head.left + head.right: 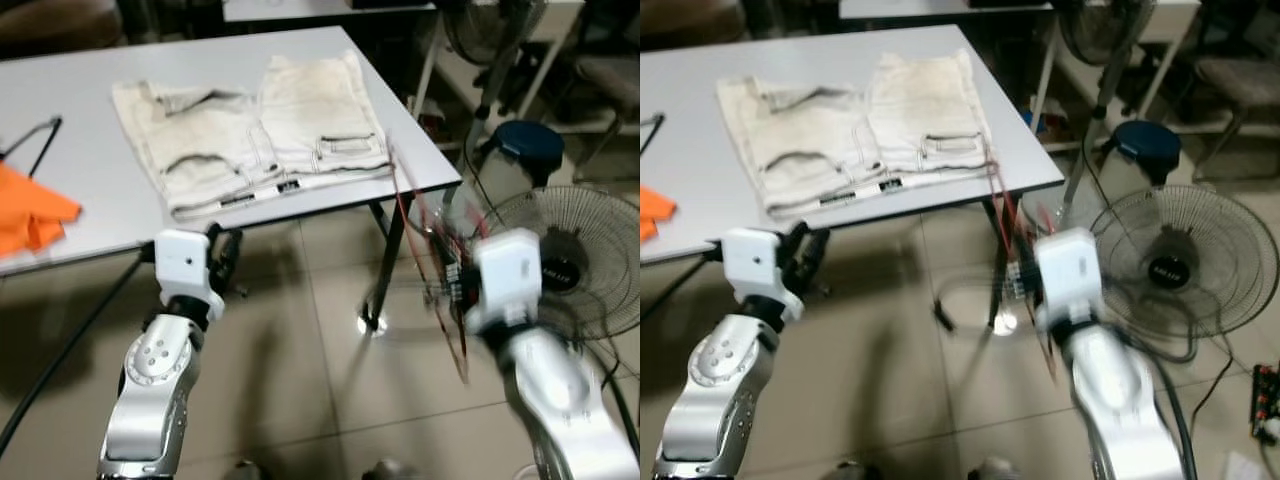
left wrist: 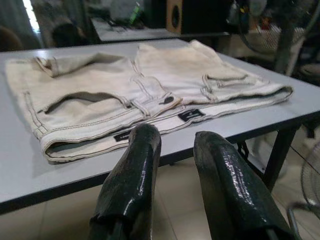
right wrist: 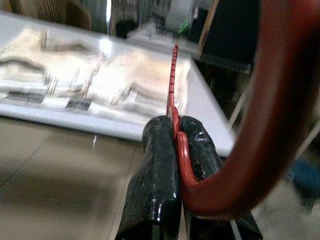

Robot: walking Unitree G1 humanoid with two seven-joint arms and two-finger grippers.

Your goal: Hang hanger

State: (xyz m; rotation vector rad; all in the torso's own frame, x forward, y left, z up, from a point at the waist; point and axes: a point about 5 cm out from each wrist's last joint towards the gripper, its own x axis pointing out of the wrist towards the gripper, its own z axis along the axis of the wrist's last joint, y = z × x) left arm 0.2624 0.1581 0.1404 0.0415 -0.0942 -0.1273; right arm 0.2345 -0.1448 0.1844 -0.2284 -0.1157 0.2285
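The right hand [image 3: 175, 150] pinches a thin red hanger [image 3: 270, 100] beside the worktop [image 1: 90, 170] corner, left hand [image 2: 175, 165] parted and empty; swung carelessly, the hanger could snag the folded shorts [image 1: 250, 130] or slip free.

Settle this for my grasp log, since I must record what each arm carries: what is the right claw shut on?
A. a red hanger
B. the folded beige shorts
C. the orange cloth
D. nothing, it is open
A: in the right wrist view the right claw has both black fingers pinched on the thin red hanger, whose hook curves past the camera, while the folded beige shorts lie on the table.
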